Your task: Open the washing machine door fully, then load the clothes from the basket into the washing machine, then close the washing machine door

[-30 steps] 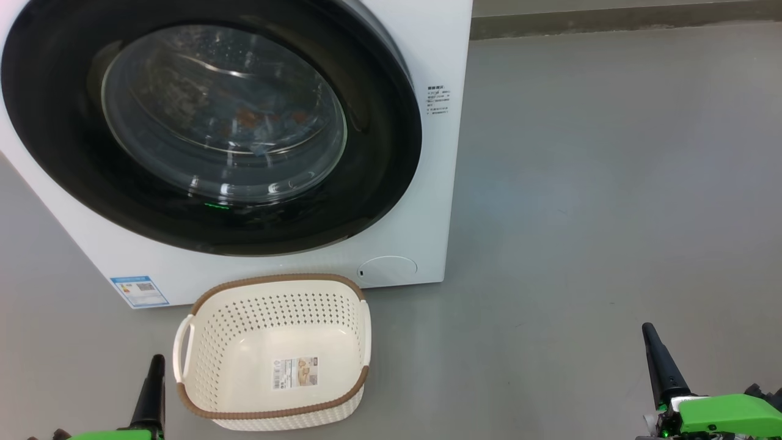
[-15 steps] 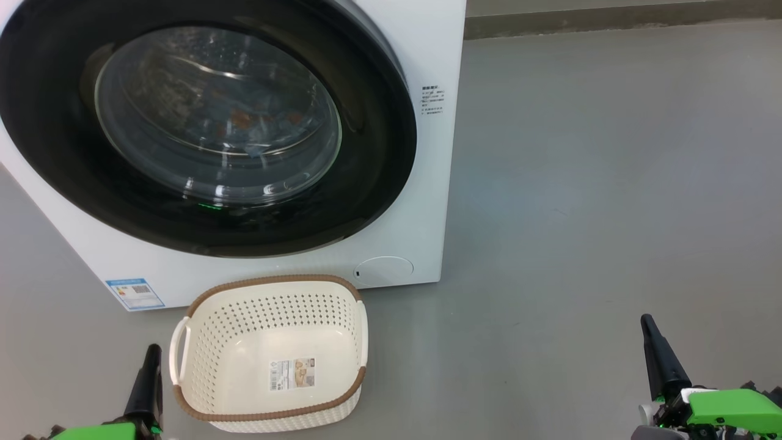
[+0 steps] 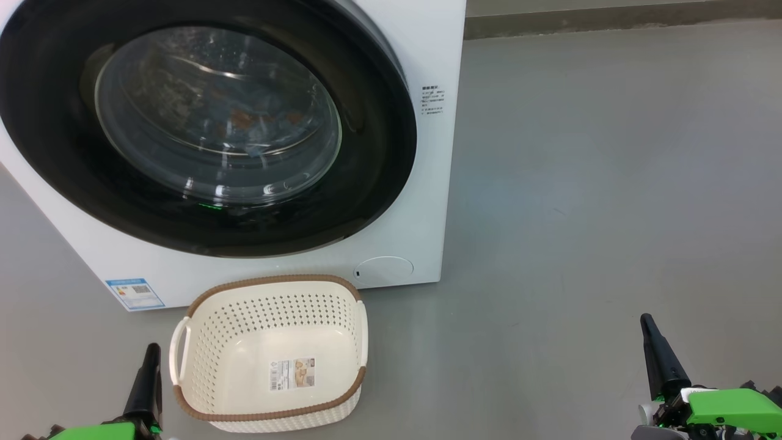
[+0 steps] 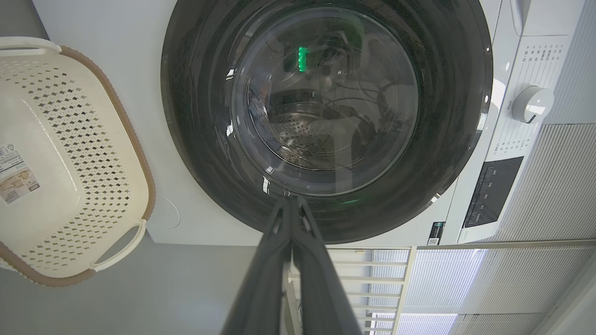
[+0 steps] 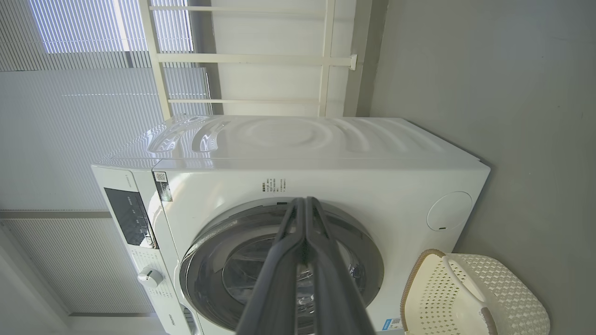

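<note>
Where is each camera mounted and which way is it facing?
Head view: on the head, facing forward and down at the washer, door and basket; left gripper lower left, right gripper lower right.
Left wrist view: on the left wrist, facing the door along the shut left gripper.
Right wrist view: on the right wrist, rolled sideways, facing the washer's front along the shut right gripper.
Shared: all three show the door and basket.

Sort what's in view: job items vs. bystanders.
Job: washing machine; washing machine door, shut; clothes, seen inside through the glass; basket, empty; left gripper and right gripper, both shut.
Bystanders: white railing; window blinds; grey floor.
</note>
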`<state>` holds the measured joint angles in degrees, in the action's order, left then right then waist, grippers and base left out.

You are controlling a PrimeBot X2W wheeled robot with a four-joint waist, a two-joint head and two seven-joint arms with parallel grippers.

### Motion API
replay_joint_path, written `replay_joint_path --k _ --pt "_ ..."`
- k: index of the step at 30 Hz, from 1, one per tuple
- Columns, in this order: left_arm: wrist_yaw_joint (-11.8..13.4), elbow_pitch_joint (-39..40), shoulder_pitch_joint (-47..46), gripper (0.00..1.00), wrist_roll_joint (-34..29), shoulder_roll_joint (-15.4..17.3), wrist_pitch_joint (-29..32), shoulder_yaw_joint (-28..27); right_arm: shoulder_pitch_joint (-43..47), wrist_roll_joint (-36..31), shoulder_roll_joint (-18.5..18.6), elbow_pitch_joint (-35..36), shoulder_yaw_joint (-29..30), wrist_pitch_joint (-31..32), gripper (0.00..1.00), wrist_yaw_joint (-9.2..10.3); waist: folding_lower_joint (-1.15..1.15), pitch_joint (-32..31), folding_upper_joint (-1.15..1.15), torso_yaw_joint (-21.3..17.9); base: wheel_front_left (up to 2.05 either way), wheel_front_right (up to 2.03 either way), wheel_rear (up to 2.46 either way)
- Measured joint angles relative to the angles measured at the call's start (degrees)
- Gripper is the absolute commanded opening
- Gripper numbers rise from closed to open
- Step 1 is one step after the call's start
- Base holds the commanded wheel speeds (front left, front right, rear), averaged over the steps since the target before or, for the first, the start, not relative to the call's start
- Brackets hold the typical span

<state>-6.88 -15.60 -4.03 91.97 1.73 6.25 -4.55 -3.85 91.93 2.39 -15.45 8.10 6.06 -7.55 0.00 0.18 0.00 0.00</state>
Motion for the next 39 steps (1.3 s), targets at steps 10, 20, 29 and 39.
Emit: replay_joint_path --k 10,20,29,39 --pt "0.00 0.00 0.00 0.00 0.00 0.00 0.00 -0.01 0.00 0.00 0.00 0.00 0.00 0.00 0.00 0.00 0.00 0.00 0.00 0.00 0.00 0.00 0.00" --pt "0.00 0.00 0.00 0.00 0.00 0.00 0.00 -0.01 0.00 0.00 0.00 0.00 0.00 0.00 0.00 0.00 0.00 0.00 0.00 0.00 0.00 0.00 0.00" --pt "0.00 0.01 0.00 0.00 0.00 0.00 0.00 -0.02 0.00 0.00 0.00 0.00 0.00 0.00 0.00 0.00 0.00 0.00 0.00 0.00 0.00 0.00 0.00" --pt "0.00 0.01 0.00 0.00 0.00 0.00 0.00 -0.02 0.00 0.00 0.00 0.00 0.00 0.00 0.00 0.00 0.00 0.00 0.00 0.00 0.00 0.00 0.00"
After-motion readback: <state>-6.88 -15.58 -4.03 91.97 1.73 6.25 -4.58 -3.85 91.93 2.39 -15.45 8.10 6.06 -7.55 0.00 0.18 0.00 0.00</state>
